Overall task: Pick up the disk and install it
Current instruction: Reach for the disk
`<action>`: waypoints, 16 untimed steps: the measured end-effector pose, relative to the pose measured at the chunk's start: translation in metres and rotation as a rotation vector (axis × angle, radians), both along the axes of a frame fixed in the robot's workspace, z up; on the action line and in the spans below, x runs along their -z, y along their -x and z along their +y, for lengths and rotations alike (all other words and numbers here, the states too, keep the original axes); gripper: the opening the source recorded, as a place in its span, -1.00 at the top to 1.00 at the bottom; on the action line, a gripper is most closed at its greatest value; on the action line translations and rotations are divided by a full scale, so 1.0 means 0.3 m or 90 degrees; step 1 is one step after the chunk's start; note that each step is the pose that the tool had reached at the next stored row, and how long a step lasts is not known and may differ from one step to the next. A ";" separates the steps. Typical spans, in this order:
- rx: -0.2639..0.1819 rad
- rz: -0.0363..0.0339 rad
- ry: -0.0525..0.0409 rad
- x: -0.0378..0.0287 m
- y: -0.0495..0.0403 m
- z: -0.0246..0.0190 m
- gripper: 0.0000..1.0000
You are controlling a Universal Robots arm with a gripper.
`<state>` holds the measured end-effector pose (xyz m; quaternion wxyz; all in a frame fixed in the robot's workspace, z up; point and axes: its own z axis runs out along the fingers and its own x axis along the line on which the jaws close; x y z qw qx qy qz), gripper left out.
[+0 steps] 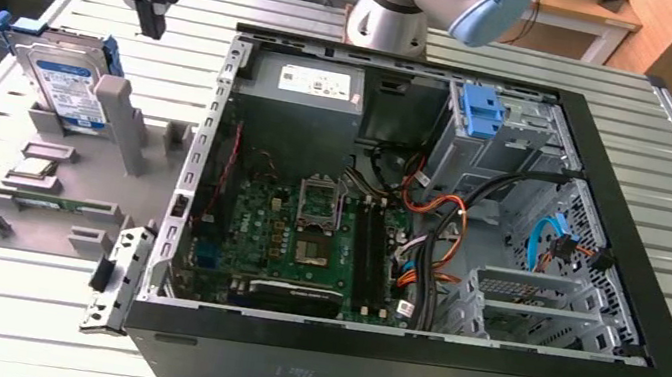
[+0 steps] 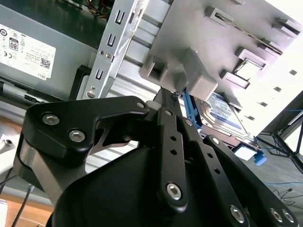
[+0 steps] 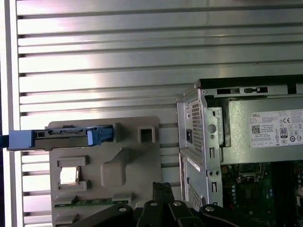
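**Computer case** (image 1: 347,373): black steel tower lying on its side, side panel off, so it forms an open-topped box.
- Contents: a grey boxy power supply (image 1: 305,82) in a far corner
- a green motherboard (image 1: 315,236) on the floor
- orange cables (image 1: 422,202) looped beside the motherboard
- a bare blue bracket (image 1: 484,111) by the far wall
- a perforated metal cage (image 1: 535,301) toward the exterior view's right

**Fixture plate** (image 1: 94,181): matt grey plastic with moulded posts and slots, lying flat just beside the case on the exterior view's left.
- Contents: the disk (image 1: 66,83) and a thin green circuit strip (image 1: 47,204), which stands on edge in a nearer slot.

**The disk**: silver-grey slab with a white-and-blue label and blue plastic edging. It stands on edge in the slot farthest from the case front and leans slightly. In the first wrist view it appears edge-on (image 3: 66,137).

**Gripper** (image 1: 148,22): black linkage fingers drawn together to a point, with nothing between them. It hangs outside the case, over the table past the far end of the plate, near the disk but apart from it.

**Table** (image 1: 8,299): ribbed aluminium slats, with bare strips on every side of the case.
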<state>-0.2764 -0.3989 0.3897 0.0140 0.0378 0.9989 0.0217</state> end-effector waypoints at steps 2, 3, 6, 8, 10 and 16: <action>0.000 0.0000 0.0000 0.000 0.007 0.000 0.79; 0.000 0.0000 0.0000 0.000 0.010 0.000 0.79; 0.000 0.0000 0.0000 0.001 0.021 0.000 0.79; 0.000 0.0000 0.0000 0.001 0.027 0.000 0.79; 0.000 0.0000 0.0000 0.002 0.034 0.000 0.79; 0.000 0.0000 0.0000 0.002 0.052 0.000 0.79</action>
